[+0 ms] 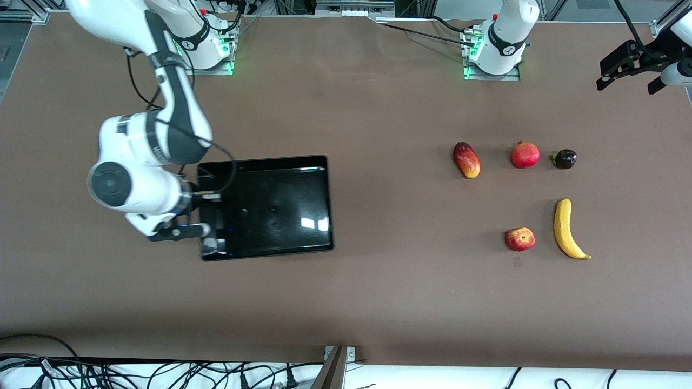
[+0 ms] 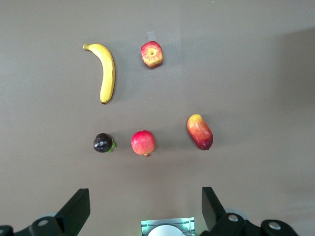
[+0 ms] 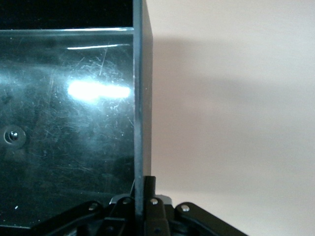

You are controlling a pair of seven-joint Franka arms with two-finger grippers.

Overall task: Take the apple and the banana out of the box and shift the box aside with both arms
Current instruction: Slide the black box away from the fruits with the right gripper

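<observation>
The black box (image 1: 270,210) is held up over the table toward the right arm's end. My right gripper (image 1: 210,244) is shut on the box's wall at that end, nearer the corner farthest from the front camera. In the right wrist view the wall (image 3: 141,98) runs straight between the fingers of my right gripper (image 3: 142,189). The apple (image 1: 520,239) and the banana (image 1: 565,228) lie side by side toward the left arm's end. They also show in the left wrist view: apple (image 2: 152,53), banana (image 2: 106,71). My left gripper (image 1: 630,84) hangs open and empty, high over the table's edge at its own end (image 2: 145,204).
A mango (image 1: 466,160), a pomegranate (image 1: 525,155) and a dark purple fruit (image 1: 564,159) lie in a row farther from the front camera than the apple and banana. Bare brown table lies between the box and the fruits. Cables lie along the table's front edge.
</observation>
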